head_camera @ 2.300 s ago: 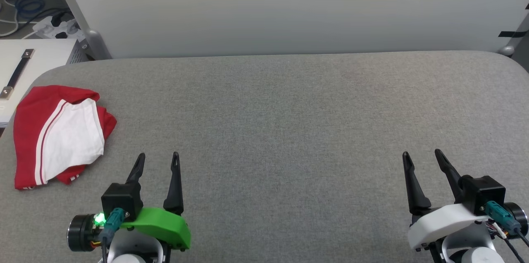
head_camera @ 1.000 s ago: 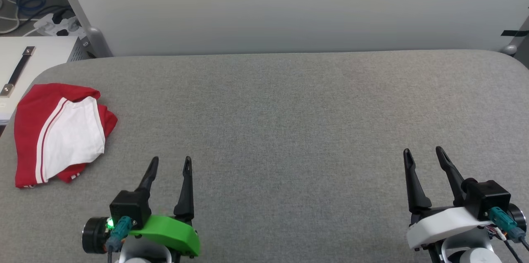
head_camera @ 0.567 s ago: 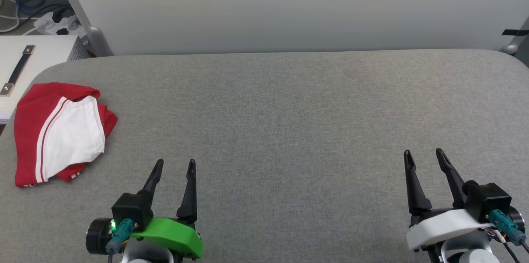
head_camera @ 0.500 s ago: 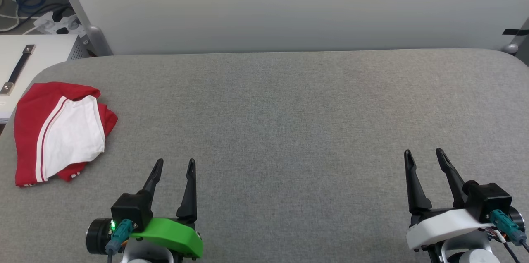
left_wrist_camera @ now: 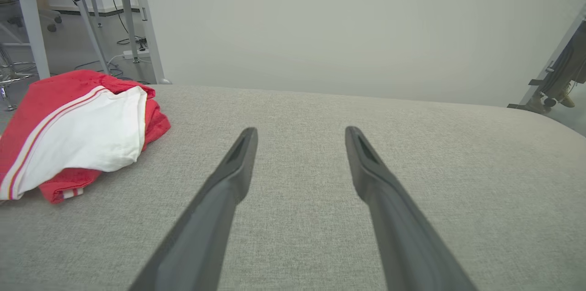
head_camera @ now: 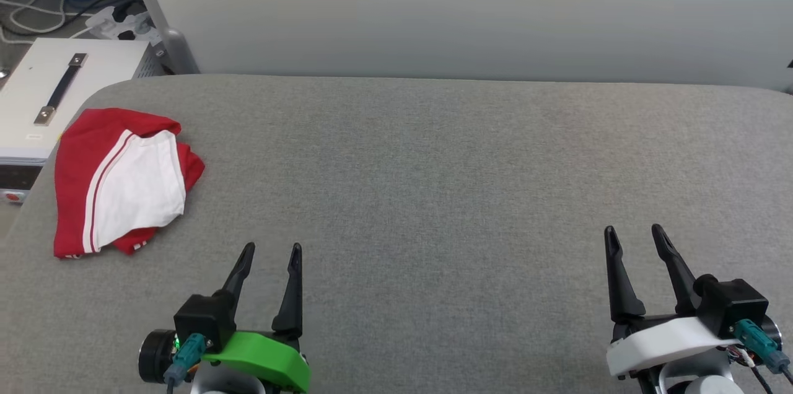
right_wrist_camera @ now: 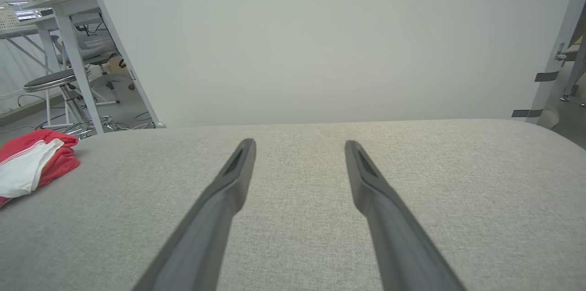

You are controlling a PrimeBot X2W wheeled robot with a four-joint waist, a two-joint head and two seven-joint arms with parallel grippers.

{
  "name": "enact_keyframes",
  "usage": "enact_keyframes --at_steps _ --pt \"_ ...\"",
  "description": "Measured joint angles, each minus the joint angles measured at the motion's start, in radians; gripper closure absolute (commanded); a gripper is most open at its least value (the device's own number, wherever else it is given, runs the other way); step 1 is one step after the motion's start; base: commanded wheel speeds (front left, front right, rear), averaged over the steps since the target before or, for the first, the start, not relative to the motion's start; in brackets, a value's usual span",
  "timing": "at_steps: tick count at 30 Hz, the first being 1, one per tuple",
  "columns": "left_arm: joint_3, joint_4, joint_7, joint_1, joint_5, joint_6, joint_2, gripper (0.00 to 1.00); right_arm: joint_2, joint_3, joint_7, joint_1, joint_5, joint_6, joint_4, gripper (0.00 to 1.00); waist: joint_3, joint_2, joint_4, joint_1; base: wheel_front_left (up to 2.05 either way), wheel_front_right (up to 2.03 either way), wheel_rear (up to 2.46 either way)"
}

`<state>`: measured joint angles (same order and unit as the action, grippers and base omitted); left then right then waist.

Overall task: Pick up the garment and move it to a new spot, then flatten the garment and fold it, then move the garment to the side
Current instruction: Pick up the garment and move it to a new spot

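Observation:
The garment (head_camera: 121, 183) lies bunched at the far left of the grey table (head_camera: 433, 165), red with a white sleeve and striped trim on top. The left wrist view has the garment (left_wrist_camera: 78, 133) at its left, and the right wrist view has the garment (right_wrist_camera: 32, 165) at its far left edge. My left gripper (head_camera: 271, 251) stands open near the front edge, to the right of the garment and apart from it, nothing between its fingers. My right gripper (head_camera: 633, 235) stands open at the front right, far from the cloth.
A white cabinet (head_camera: 56, 96) with a dark handle stands just off the table's left edge, behind the garment. Cables and a power strip (head_camera: 121, 13) lie on the floor at the back left. A pale wall (head_camera: 464, 10) rises behind the table.
The head camera has swung to the left, so the whole scene sits further right in the picture. My left gripper has drawn back a little toward the front edge. The garment lies as before.

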<state>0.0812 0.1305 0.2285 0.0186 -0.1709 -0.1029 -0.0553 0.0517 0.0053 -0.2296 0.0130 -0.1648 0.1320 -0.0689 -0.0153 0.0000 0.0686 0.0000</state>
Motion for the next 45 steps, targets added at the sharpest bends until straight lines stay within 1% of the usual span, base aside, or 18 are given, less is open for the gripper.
enact_keyframes --at_steps 3,9,12,13,19,23,27,37,42,45 --pt "-0.009 0.007 0.009 0.0 0.0 -0.007 0.0 0.0 0.0 0.018 -0.006 0.002 0.003 0.0 -0.005 0.0 0.003 0.0 0.03 0.0 0.0 0.0 0.0" --pt "-0.016 0.021 0.019 0.0 0.002 -0.009 0.0 0.0 -0.002 0.037 -0.019 0.004 0.003 0.0 -0.01 0.0 0.009 0.0 0.101 0.0 0.0 0.0 0.0" --pt "-0.01 0.032 0.027 0.0 0.052 -0.013 0.0 0.0 -0.002 0.049 -0.022 0.004 0.003 0.0 -0.014 0.0 0.011 0.0001 0.142 0.0 0.0 0.0 0.0" --pt "-0.01 0.035 0.027 0.0 0.053 -0.015 0.0 0.0 -0.003 0.053 -0.023 0.004 0.003 0.0 -0.014 0.0 0.012 0.0 0.157 0.0 0.0 0.0 0.0" --pt "-0.009 0.042 0.027 0.0 0.051 -0.016 0.0 0.0 -0.003 0.069 -0.023 0.004 0.003 0.0 -0.019 0.0 0.011 0.0 0.239 0.0 0.0 0.0 0.0" --pt "-0.011 0.044 0.028 0.0 0.022 -0.015 0.0 0.0 -0.003 0.072 -0.023 0.004 0.004 0.0 -0.022 0.0 0.008 0.0 0.289 0.0 0.0 0.0 0.0" --pt "-0.01 0.044 0.028 0.0 0.018 -0.015 0.0 0.0 -0.003 0.077 -0.023 0.003 0.007 0.0 -0.023 0.0 0.004 0.0 0.333 0.0 0.0 0.0 0.0" --pt "-0.008 0.039 0.028 0.0 0.005 -0.007 0.0 0.0 -0.003 0.082 -0.023 0.003 0.009 0.0 -0.029 0.0 0.001 0.0 0.413 0.0 0.0 0.0 0.0" --pt "-0.012 0.03 0.028 0.0 -0.004 -0.007 0.0 0.0 -0.004 0.086 -0.023 0.003 0.009 0.0 -0.03 0.0 0.005 0.0 0.439 0.0 0.0 0.0 0.0" --pt "-0.015 0.022 0.028 0.0 -0.006 -0.007 0.0 0.0 -0.004 0.087 -0.023 0.003 0.009 0.0 -0.03 0.0 -0.001 0.0 0.436 0.0 0.0 0.0 0.0"
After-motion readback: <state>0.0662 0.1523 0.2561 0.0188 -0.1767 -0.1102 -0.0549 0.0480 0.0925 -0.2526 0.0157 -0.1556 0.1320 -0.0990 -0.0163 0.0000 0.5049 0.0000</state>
